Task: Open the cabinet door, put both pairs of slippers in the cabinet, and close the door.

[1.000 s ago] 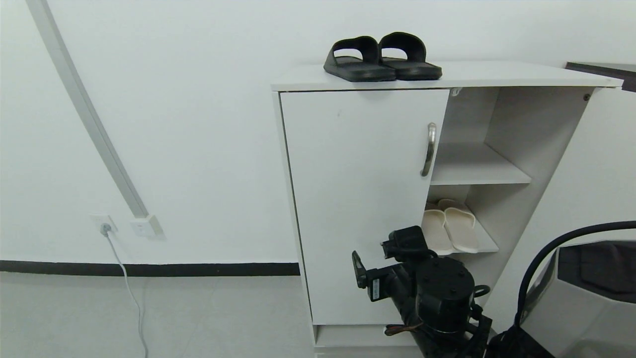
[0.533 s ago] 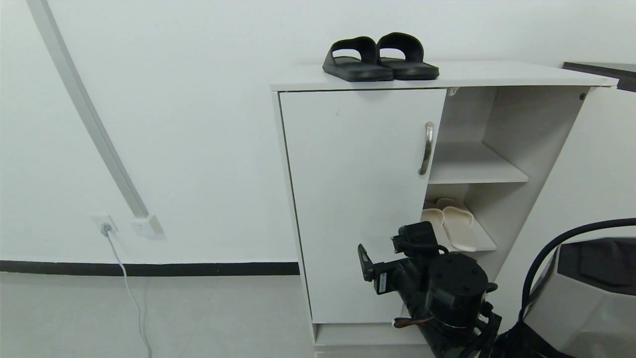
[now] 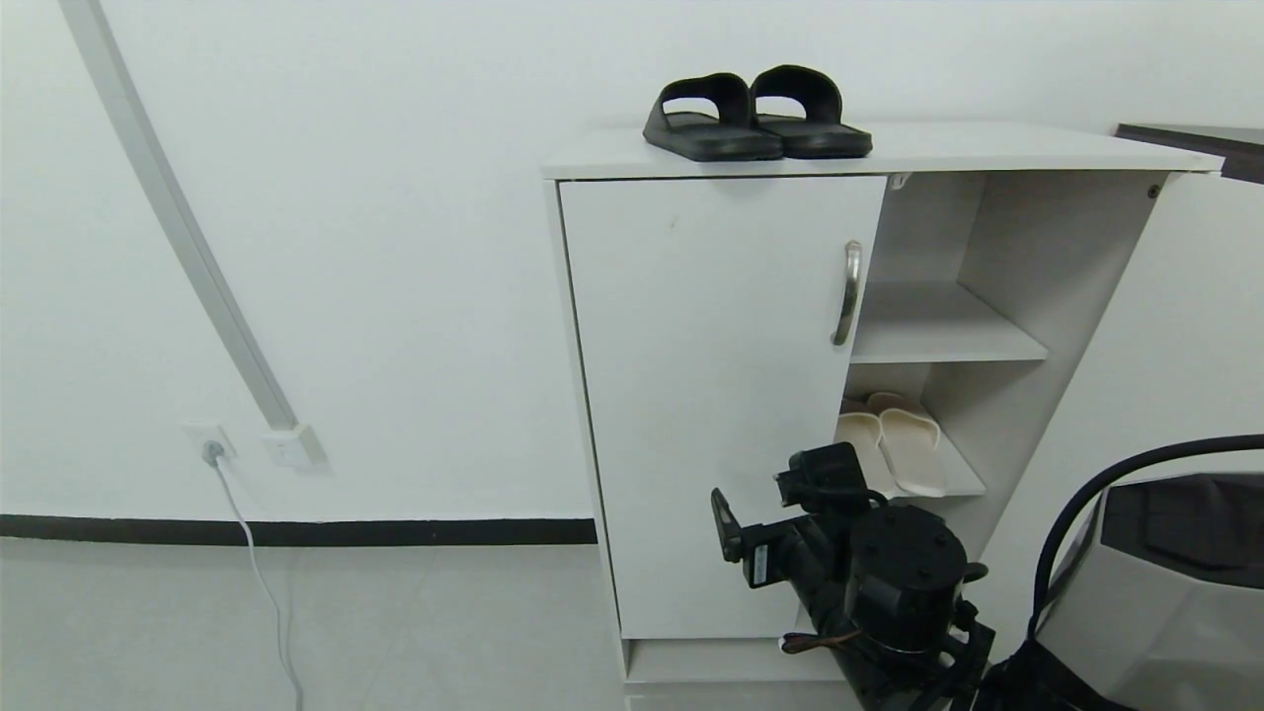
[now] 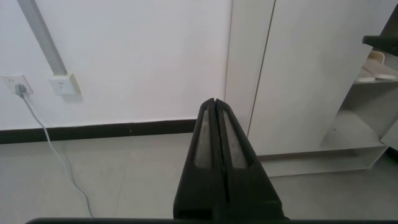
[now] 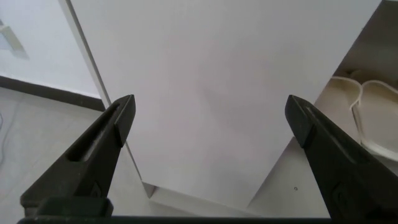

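A pair of black slippers [image 3: 758,114] rests on top of the white cabinet [image 3: 711,415]. The left door is shut, with a metal handle [image 3: 847,292] at its edge. The right door [image 3: 1185,326] stands open. Inside, a pair of cream slippers [image 3: 894,449] [image 5: 367,112] [image 4: 379,68] lies on the lower shelf. My right gripper [image 3: 768,499] [image 5: 210,106] is open with nothing between its fingers, low in front of the shut left door. My left gripper [image 4: 214,106] is shut and holds nothing, off to the cabinet's left above the floor.
The upper shelf [image 3: 938,331] inside the cabinet is bare. A wall socket with a plugged cable [image 3: 209,454] and a slanted cable duct [image 3: 168,217] are on the wall to the left. Open floor [image 3: 296,632] lies left of the cabinet.
The right gripper has shifted slightly to the right in front of the left door, still open. The head view itself has shifted a little. Both pairs of slippers are unmoved.
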